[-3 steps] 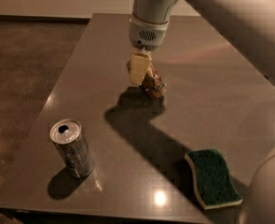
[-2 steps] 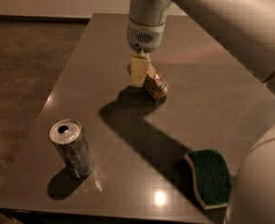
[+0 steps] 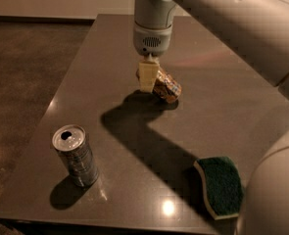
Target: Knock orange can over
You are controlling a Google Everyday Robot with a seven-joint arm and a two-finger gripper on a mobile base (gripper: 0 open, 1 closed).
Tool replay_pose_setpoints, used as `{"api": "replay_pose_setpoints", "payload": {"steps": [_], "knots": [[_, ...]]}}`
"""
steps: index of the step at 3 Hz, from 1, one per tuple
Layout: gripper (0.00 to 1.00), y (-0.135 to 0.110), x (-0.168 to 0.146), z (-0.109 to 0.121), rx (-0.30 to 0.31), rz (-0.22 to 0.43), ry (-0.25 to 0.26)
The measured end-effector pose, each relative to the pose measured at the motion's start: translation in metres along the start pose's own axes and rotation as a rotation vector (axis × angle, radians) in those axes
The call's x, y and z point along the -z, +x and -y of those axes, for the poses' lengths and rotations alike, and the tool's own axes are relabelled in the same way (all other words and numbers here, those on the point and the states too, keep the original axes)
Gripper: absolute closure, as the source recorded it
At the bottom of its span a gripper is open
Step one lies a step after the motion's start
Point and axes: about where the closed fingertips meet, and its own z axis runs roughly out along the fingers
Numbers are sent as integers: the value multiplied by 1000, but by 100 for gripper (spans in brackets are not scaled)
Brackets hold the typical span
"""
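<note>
Cream gripper point(image 3: 150, 81) over the far centre of a dark grey table point(image 3: 109, 58), beside the orange-tan, dark-marked orange can point(image 3: 167, 86); silver-grey can point(image 3: 76, 156) near left, green sponge point(image 3: 221, 185) near right.

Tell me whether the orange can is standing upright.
No: the orange can is tipped far off upright on the table, right by the hand that hangs low beside it.

I see my gripper point(image 3: 149, 80) over the far middle of the grey tabletop point(image 3: 109, 58), against the tilted small orange-tan drink can point(image 3: 166, 86) to its right, an upright silver-grey metal can point(image 3: 76, 155) standing front-left and a green kitchen sponge point(image 3: 221, 186) lying front-right.
</note>
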Motion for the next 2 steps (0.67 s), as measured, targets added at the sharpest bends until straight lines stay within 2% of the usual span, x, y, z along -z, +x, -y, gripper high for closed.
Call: {"api": "replay_pose_setpoints", "payload": {"steps": [1, 2], "knots": [[12, -4, 2, -8, 31, 4, -9], [0, -9, 2, -18, 59, 13, -25]]}}
